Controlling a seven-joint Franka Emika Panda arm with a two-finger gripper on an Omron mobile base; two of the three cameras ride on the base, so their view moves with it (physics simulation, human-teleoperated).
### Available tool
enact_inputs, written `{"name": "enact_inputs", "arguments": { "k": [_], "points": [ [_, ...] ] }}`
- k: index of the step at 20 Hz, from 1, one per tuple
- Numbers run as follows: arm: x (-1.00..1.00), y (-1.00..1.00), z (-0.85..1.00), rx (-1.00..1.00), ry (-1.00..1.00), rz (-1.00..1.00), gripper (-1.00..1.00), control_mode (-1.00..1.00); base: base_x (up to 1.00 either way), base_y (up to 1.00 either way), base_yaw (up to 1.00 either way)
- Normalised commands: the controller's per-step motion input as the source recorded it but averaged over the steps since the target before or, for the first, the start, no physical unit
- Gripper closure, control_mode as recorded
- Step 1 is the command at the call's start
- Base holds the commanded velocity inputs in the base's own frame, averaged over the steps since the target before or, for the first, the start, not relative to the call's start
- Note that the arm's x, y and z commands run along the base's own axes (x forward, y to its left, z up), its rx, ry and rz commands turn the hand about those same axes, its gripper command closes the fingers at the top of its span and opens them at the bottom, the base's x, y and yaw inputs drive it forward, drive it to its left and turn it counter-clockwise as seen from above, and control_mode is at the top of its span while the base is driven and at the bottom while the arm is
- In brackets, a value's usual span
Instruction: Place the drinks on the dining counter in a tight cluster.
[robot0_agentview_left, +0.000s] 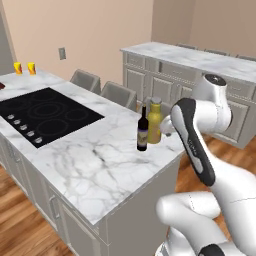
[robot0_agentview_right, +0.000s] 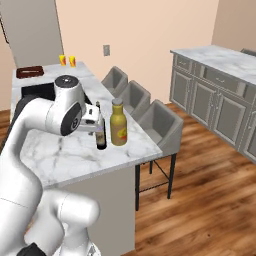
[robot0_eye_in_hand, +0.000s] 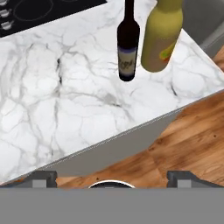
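Two drinks stand upright and close together near the end of the dining counter (robot0_agentview_left: 95, 165) (robot0_agentview_right: 60, 150) (robot0_eye_in_hand: 65, 100). One is a tall dark wine bottle (robot0_agentview_left: 142, 132) (robot0_agentview_right: 101, 136) (robot0_eye_in_hand: 127, 48) with a pale label. Beside it is a wider amber-yellow bottle (robot0_agentview_left: 155, 122) (robot0_agentview_right: 118, 125) (robot0_eye_in_hand: 161, 39). My gripper (robot0_eye_in_hand: 112, 178) hangs open over the counter's edge, a little short of the bottles, with nothing between its fingers. In the right base view the hand (robot0_agentview_right: 91, 119) sits just left of the wine bottle.
A black cooktop (robot0_agentview_left: 45, 115) (robot0_eye_in_hand: 43, 11) is set into the counter beyond the bottles. Grey stools (robot0_agentview_left: 120, 95) (robot0_agentview_right: 160, 120) line its far side. Two small orange cups (robot0_agentview_left: 24, 68) (robot0_agentview_right: 67, 60) stand at the far end. Grey cabinets (robot0_agentview_left: 200, 75) (robot0_agentview_right: 220, 95) stand across the wooden floor.
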Motion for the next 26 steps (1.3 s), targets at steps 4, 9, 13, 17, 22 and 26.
{"name": "enact_inputs", "arguments": {
  "k": [4,9,13,17,22,26],
  "points": [
    [-0.96,0.0,0.06,0.0,-0.02,0.0,-1.0,-1.0,0.0,0.0,0.0],
    [-0.53,0.0,0.0,0.0,-0.02,0.0,-1.0,-1.0,0.0,0.0,0.0],
    [0.0,0.0,0.0,0.0,0.0,0.0,-1.0,-1.0,0.0,0.0,0.0],
    [-0.19,0.0,0.0,0.0,0.0,-0.02,-1.0,1.0,-0.17,-0.03,-0.03],
    [0.0,0.0,0.0,0.0,0.0,0.0,-1.0,1.0,-0.95,-0.24,-0.25],
    [0.0,0.0,0.0,0.0,0.0,0.0,-1.0,1.0,-0.36,-0.12,-0.73]
  ]
}}
